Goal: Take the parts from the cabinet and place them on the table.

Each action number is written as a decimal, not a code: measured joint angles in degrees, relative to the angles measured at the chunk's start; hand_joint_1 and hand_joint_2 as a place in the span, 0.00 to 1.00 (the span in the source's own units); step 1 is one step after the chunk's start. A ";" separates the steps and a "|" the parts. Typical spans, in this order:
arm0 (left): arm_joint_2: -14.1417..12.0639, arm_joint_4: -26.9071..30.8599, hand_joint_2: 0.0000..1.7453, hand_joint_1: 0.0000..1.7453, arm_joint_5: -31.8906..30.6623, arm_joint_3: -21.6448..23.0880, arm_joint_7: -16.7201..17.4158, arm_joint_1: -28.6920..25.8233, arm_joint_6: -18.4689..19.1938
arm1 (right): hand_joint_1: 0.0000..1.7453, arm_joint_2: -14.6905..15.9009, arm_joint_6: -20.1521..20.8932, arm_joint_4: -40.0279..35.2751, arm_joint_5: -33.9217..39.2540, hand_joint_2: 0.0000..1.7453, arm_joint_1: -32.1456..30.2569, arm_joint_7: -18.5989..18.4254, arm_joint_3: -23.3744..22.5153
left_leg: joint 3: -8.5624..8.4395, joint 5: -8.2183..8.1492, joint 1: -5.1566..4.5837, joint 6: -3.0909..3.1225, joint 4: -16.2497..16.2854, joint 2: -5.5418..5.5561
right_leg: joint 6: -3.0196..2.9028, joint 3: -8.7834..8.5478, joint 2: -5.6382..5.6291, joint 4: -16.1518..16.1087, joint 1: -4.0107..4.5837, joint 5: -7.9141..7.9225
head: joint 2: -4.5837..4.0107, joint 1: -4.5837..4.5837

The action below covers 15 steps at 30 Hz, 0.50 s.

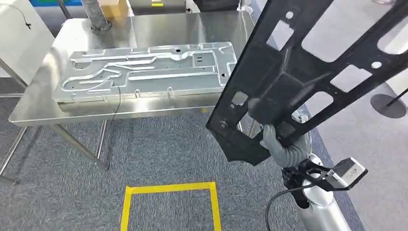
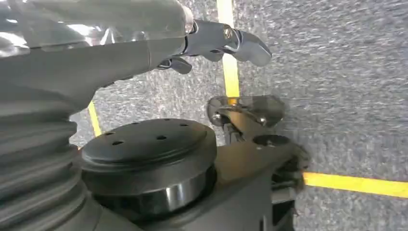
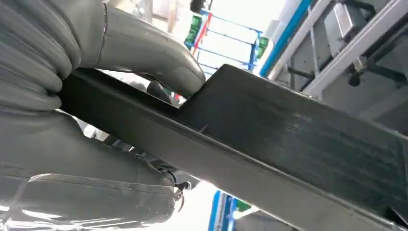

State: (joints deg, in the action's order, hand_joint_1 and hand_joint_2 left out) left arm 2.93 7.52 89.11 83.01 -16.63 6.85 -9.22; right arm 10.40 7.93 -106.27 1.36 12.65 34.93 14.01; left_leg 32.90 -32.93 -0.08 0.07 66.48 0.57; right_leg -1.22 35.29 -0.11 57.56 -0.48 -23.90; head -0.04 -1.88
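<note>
Head view: the right hand (image 1: 284, 142) grips the lower edge of a large black part (image 1: 308, 67), a flat frame-like panel pierced by rectangular cut-outs and small round holes. The panel is held in the air, tilted, rising from the hand toward the upper right of the scene, and its near corner hangs over the grey carpet (image 1: 159, 149) just beside the right end of the table (image 1: 144, 29). The table is of bright steel on slanted legs. On it lies a silver metal part (image 1: 149, 70), a flat plate with raised ribs and channels, lying lengthwise along the front of the table top. A thin black cable (image 1: 117, 103) hangs from the front edge of the table. A square outline of yellow tape (image 1: 168, 190) marks the carpet in front of the robot.

Right wrist view: the thick grey thumb (image 3: 154, 53) presses on one face of the black part (image 3: 298, 144) and the palm bears on the opposite face, so that the hand (image 3: 96, 144) clamps the panel's edge.

Left wrist view: the left hand (image 2: 211, 45) hangs above the carpet (image 2: 337, 72) and yellow tape (image 2: 356, 184); its fingers (image 2: 240, 43) are extended and hold nothing
</note>
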 joint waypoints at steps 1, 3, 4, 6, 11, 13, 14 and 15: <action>0.00 0.00 1.00 0.00 0.00 0.00 0.00 0.00 0.02 | 1.00 0.00 0.00 0.02 0.00 1.00 -0.03 0.00 0.00 | 2.64 -1.95 0.25 -0.29 4.24 -0.05 | -0.08 -0.10 0.00 0.00 0.02 -0.15 | 0.00 0.02; 0.00 0.00 1.00 0.00 0.00 0.00 -0.02 -0.26 0.02 | 1.00 0.00 -0.02 0.02 0.00 1.00 -0.07 0.00 0.00 | 6.44 -3.19 0.55 -0.83 9.04 -0.13 | -0.03 -0.22 -0.06 0.04 -0.01 -0.48 | 0.00 0.00; 0.00 0.00 1.00 0.00 -0.02 0.00 -0.02 -0.39 0.02 | 1.00 0.04 -0.09 0.04 0.00 1.00 -0.14 -0.02 0.00 | 6.45 -1.54 0.75 -0.99 7.60 -0.14 | 0.04 -0.43 -0.14 0.05 -0.04 -0.65 | 0.00 0.00; -0.04 0.00 1.00 0.00 0.00 0.00 -0.07 -0.30 0.09 | 1.00 0.11 -0.37 0.04 -0.09 1.00 -0.14 0.00 0.00 | 3.59 4.14 0.91 -0.94 -0.48 -0.19 | 0.35 -0.95 -0.21 0.15 -0.13 -1.05 | 0.00 0.00; -0.15 0.00 1.00 0.00 0.00 -0.02 -0.11 -0.50 0.15 | 1.00 0.35 -0.85 0.00 -0.35 1.00 -1.13 0.17 -0.26 | 0.90 6.92 0.33 0.79 -7.70 -0.17 | 1.97 -1.25 -0.18 0.29 0.04 -1.61 | 0.00 0.02; -0.13 0.00 1.00 0.00 0.00 -0.04 -0.13 -0.46 0.15 | 1.00 0.35 -0.83 -0.04 -0.37 1.00 -1.16 0.13 -0.37 | 0.54 7.51 0.79 1.67 -8.53 -0.23 | 2.67 -1.15 -0.14 0.85 -0.16 -2.20 | 0.00 0.02; -0.13 0.00 1.00 0.00 0.00 -0.04 -0.13 -0.31 0.15 | 1.00 0.42 -0.83 -0.15 -0.37 1.00 -1.04 0.11 -0.55 | 0.49 7.52 0.74 2.00 -8.60 -0.25 | 2.84 -0.21 -0.09 3.00 -0.21 -3.90 | 0.00 0.02; -0.15 0.00 1.00 0.00 0.00 -0.04 -0.13 -0.24 0.15 | 1.00 0.52 -0.83 -0.18 -0.35 1.00 -0.92 0.11 -0.70 | 0.50 7.46 0.68 2.14 -8.59 -0.27 | 2.97 1.60 -0.11 6.88 -0.24 -6.16 | 0.00 0.02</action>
State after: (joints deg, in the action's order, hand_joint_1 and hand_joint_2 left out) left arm 2.78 7.52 89.11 82.97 -16.76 6.61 -9.07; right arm 10.93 7.10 -106.44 1.01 11.72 35.04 13.31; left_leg 33.40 -25.47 0.60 2.21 57.89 0.30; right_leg 1.75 36.89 -0.22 64.45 -0.72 -30.06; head -0.04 -1.86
